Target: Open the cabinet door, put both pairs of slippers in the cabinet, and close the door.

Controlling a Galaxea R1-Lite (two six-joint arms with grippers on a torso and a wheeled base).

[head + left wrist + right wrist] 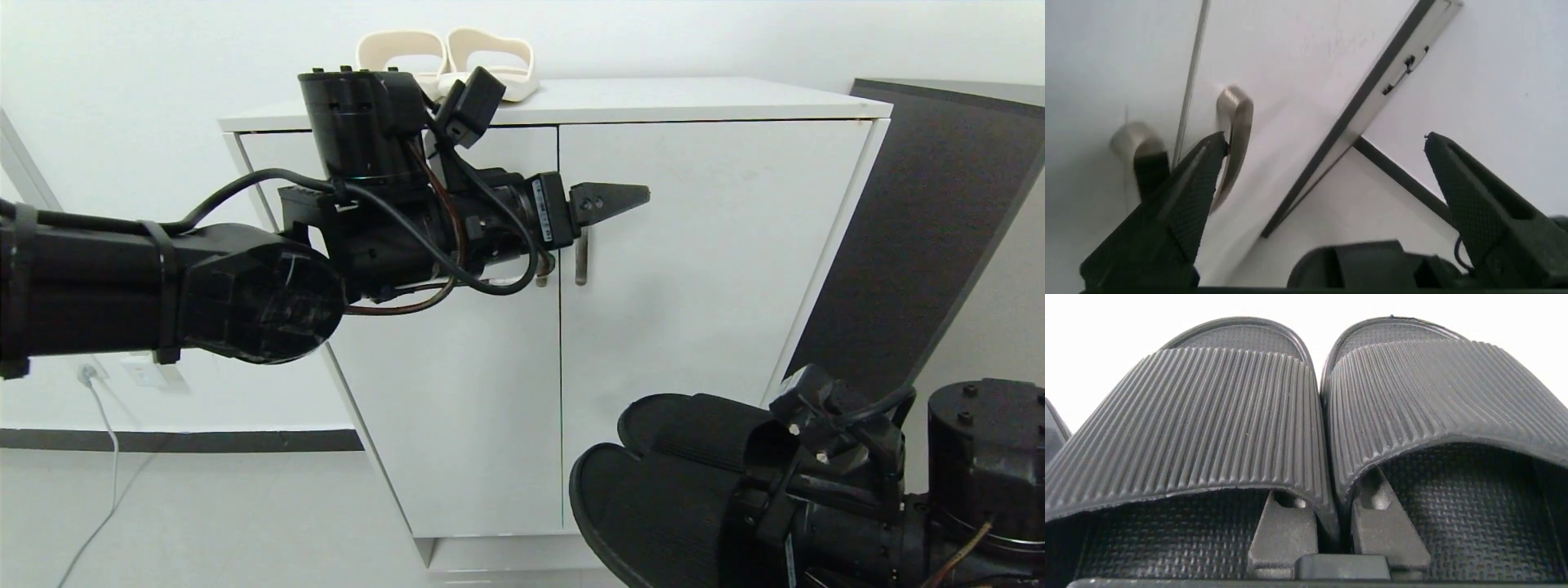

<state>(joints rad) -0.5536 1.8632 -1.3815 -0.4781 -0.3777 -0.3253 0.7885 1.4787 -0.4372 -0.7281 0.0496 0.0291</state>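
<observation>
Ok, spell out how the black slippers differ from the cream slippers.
Colour: the black slippers are dark with ribbed straps; the cream slippers are pale and look smooth.
Place: the cream slippers rest flat on top of the cabinet; the black slippers hang tilted, low in front of it.
Grip: the right gripper clamps the black slippers; the cream slippers lie free.
Shared: both are open-toed slides, paired side by side.

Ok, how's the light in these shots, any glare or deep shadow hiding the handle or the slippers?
Head view: even bright light, no glare on the cabinet; the black slippers look dark. Left wrist view: soft sheen on the handle, left gripper dark against the pale door. Right wrist view: white background, shade under the straps, right gripper plainly visible.
</observation>
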